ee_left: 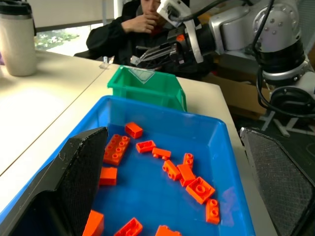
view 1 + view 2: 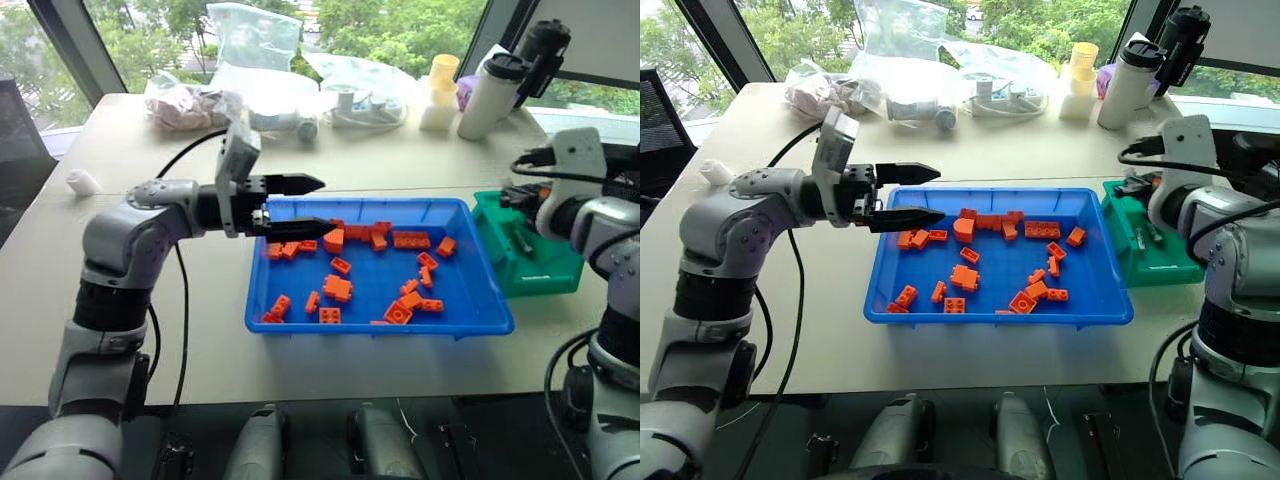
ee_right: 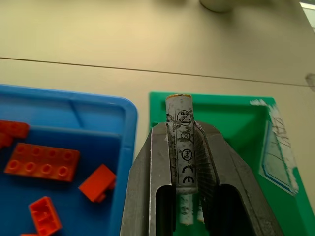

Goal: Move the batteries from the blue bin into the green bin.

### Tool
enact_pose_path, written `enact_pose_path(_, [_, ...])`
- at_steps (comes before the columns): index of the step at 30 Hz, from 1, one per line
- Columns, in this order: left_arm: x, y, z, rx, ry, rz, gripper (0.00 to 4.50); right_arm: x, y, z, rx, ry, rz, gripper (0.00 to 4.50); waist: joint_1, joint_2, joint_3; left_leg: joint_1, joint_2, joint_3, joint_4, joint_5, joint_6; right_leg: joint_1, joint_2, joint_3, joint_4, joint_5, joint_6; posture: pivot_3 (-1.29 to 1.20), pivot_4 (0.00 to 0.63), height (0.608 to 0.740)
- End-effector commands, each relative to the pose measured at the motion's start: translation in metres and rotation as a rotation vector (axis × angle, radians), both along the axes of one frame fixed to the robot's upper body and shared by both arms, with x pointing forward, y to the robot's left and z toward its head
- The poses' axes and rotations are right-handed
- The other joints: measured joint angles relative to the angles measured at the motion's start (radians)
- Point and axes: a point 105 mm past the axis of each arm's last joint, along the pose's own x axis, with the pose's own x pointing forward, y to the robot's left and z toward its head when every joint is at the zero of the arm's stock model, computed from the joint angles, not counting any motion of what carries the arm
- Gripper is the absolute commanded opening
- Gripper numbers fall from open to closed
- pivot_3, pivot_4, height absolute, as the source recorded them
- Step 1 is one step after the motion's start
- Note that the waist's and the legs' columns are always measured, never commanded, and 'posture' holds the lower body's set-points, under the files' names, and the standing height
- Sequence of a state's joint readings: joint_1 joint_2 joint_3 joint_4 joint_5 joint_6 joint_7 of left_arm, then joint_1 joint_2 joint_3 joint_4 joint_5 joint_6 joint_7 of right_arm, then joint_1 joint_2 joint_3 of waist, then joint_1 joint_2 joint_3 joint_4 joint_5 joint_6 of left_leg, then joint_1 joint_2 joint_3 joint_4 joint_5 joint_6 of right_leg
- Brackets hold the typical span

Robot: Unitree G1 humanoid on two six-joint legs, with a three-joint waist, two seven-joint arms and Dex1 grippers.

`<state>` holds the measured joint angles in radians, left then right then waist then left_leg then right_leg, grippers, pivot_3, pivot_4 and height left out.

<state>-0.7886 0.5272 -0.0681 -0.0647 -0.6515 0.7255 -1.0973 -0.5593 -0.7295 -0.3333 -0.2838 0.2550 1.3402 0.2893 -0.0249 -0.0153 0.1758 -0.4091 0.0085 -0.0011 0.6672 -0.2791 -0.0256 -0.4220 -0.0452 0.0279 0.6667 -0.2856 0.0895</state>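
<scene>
- The right gripper (image 3: 183,162) is clamped on a battery (image 3: 180,140), a slim silver-grey cylinder with printed marks, which lies lengthwise between the two fingers with its tip standing out past them.
- From the wrist camera, that battery's tip is above the green bin (image 3: 231,132), near the wall that faces the blue bin (image 3: 93,105).
- In the head views the right gripper (image 2: 1137,186) hangs over the far end of the green bin (image 2: 1160,270), where another battery (image 2: 1153,232) rests inside.
- The left gripper (image 2: 300,205) has its fingers spread apart and grasps nothing; it points level across the table, over the far left corner of the blue bin (image 2: 300,322).
- One left finger (image 2: 297,184) is above the bin's far rim, the other (image 2: 300,227) reaches in just above the orange bricks (image 2: 337,288).
- The orange bricks lie scattered over the blue bin's floor, most thickly along the far side; I cannot make out a battery among them.
- The green bin sits just beside the blue bin's right end, on the pale table (image 2: 150,300).
- At the table's far edge are clear plastic bags (image 2: 250,50), a white bottle with a black lid (image 2: 492,95) and a yellow cup (image 2: 442,70).
- In the left wrist view, a person in dark clothes (image 1: 128,39) sits beyond the green bin.
</scene>
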Motion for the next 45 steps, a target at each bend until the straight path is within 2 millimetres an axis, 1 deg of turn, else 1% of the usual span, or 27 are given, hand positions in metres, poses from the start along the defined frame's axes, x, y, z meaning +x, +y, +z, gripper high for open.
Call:
enact_pose_path(1, [0.003,-0.003,-0.005,0.039,-0.048,0.018,4.50,0.003,-0.012,0.007,-0.020,-0.071,-0.019,0.02,-0.014,0.001,0.000,0.001,0.001,0.000,0.000,0.000,0.000,0.000,0.000,0.000,0.001,0.000,0.000,0.00,0.150,0.740])
enact_pose_path(5, [0.012,0.001,-0.011,0.039,-0.037,0.067,4.50,0.005,-0.021,-0.005,0.031,-0.052,-0.039,0.02,-0.021,0.001,-0.001,0.001,0.003,-0.001,0.000,0.000,0.000,-0.001,0.003,0.000,0.002,0.000,0.000,0.00,0.150,0.740])
enact_pose_path(11, [0.022,0.014,-0.015,0.047,-0.042,0.154,4.50,0.007,-0.026,-0.014,0.100,-0.034,-0.042,0.02,-0.010,0.001,-0.001,0.000,0.003,-0.001,0.000,0.000,0.000,-0.001,0.001,0.000,0.002,0.000,0.000,0.00,0.150,0.740])
enact_pose_path(13, [0.023,0.017,-0.016,0.051,-0.040,0.171,4.50,0.006,-0.028,-0.016,0.100,-0.028,-0.043,1.06,-0.007,0.001,-0.001,0.000,0.002,-0.001,0.000,0.000,0.000,-0.001,0.001,0.000,0.002,0.000,0.000,0.00,0.150,0.740])
enact_pose_path(15, [0.023,0.020,-0.017,0.054,-0.035,0.181,4.50,0.005,-0.030,-0.018,0.102,-0.023,-0.046,1.86,0.001,0.001,-0.001,0.000,0.002,-0.001,0.000,0.000,0.000,-0.001,0.001,0.000,0.002,0.000,0.000,0.00,0.150,0.740])
enact_pose_path(17, [0.022,0.024,-0.018,0.057,-0.031,0.188,4.50,0.004,-0.032,-0.016,0.098,-0.025,-0.048,2.82,0.006,0.001,-0.001,0.000,0.002,-0.001,0.000,0.000,0.000,-0.001,0.001,0.000,0.002,0.000,0.000,0.00,0.150,0.740])
enact_pose_path(20, [0.023,0.031,-0.017,0.060,-0.040,0.213,4.50,0.002,-0.034,-0.008,0.055,-0.049,-0.043,4.47,0.010,0.001,-0.001,0.000,0.002,0.000,0.000,0.000,0.000,-0.001,0.001,0.000,0.002,0.000,0.000,0.00,0.150,0.740])
enact_pose_path(22, [0.027,0.040,-0.014,0.061,-0.050,0.257,4.50,0.001,-0.033,0.004,-0.023,-0.088,-0.007,4.47,0.011,0.002,-0.001,0.000,0.002,0.000,0.000,0.000,0.000,-0.001,0.001,0.000,0.001,0.000,0.000,0.00,0.150,0.740])
enact_pose_path(24, [0.028,0.052,-0.012,0.065,-0.053,0.296,4.50,0.000,-0.025,0.018,-0.075,-0.147,0.054,4.47,0.011,0.002,-0.001,0.000,0.002,0.000,0.000,0.000,0.000,-0.001,0.001,0.000,0.001,0.000,0.000,0.00,0.150,0.740])
enact_pose_path(25, [0.028,0.059,-0.012,0.070,-0.052,0.318,4.50,-0.001,-0.020,0.025,-0.078,-0.183,0.090,4.47,0.007,0.002,-0.001,0.000,0.002,0.000,0.000,0.000,0.000,-0.001,0.001,0.000,0.001,0.000,0.000,0.00,0.150,0.740])
enact_pose_path(27, [0.028,0.079,-0.013,0.093,-0.043,0.391,4.50,-0.007,-0.003,0.038,-0.076,-0.269,0.217,4.47,0.004,0.002,-0.001,0.000,0.003,0.000,0.000,0.000,0.000,-0.001,0.001,0.000,0.001,0.000,0.000,0.00,0.150,0.740])
enact_pose_path(29, [0.023,0.097,-0.016,0.115,-0.030,0.457,4.50,-0.018,0.008,0.042,-0.050,-0.322,0.321,4.47,0.005,0.002,-0.001,0.001,0.003,-0.001,-0.001,0.000,0.000,-0.001,0.002,0.000,0.001,0.000,0.000,0.00,0.150,0.740])
enact_pose_path(33, [0.009,0.118,-0.021,0.132,0.003,0.530,4.50,-0.038,0.017,0.032,-0.005,-0.332,0.436,4.47,0.015,0.001,-0.001,0.000,0.004,-0.002,0.000,0.000,0.000,0.000,0.001,-0.001,0.000,0.000,0.000,0.00,0.150,0.740])
enact_pose_path(35, [-0.002,0.125,-0.025,0.142,0.030,0.549,4.50,-0.049,0.024,0.026,-0.071,-0.344,0.513,4.47,0.018,0.001,-0.001,0.000,0.003,-0.003,0.000,0.000,0.000,0.002,0.000,-0.002,-0.001,0.000,0.000,0.00,0.150,0.740])
enact_pose_path(37, [-0.007,0.127,-0.027,0.145,0.043,0.557,4.50,-0.055,0.027,0.023,-0.100,-0.353,0.549,4.47,0.017,0.001,-0.001,0.001,0.003,-0.003,0.000,0.000,0.000,0.003,0.000,-0.002,-0.001,0.000,0.000,0.00,0.150,0.740])
enact_pose_path(38, [-0.010,0.128,-0.028,0.147,0.049,0.566,4.50,-0.057,0.027,0.017,-0.072,-0.326,0.568,4.47,0.015,0.001,-0.001,0.001,0.003,-0.003,0.000,0.000,0.000,0.003,0.000,-0.002,-0.001,0.000,0.000,0.00,0.150,0.740])
enact_pose_path(40, [-0.027,0.131,-0.042,0.145,0.124,0.580,4.50,-0.070,0.017,-0.008,0.086,-0.210,0.587,4.47,0.012,0.001,-0.001,0.002,0.003,-0.003,0.000,0.000,0.000,0.005,0.000,-0.002,-0.001,0.000,0.000,0.00,0.150,0.740])
enact_pose_path(41, [-0.034,0.130,-0.047,0.142,0.155,0.578,4.50,-0.074,0.013,-0.015,0.127,-0.177,0.583,4.47,0.010,0.001,-0.001,0.003,0.003,-0.003,0.000,0.000,0.000,0.005,0.000,-0.002,-0.001,0.000,0.000,0.00,0.150,0.740])
enact_pose_path(45, [-0.047,0.128,-0.056,0.122,0.211,0.588,4.50,-0.079,0.008,-0.024,0.186,-0.124,0.586,4.47,0.012,0.002,0.000,0.008,0.005,-0.003,-0.001,-0.001,0.001,0.011,-0.001,-0.002,-0.003,0.000,0.000,0.00,0.150,0.740])
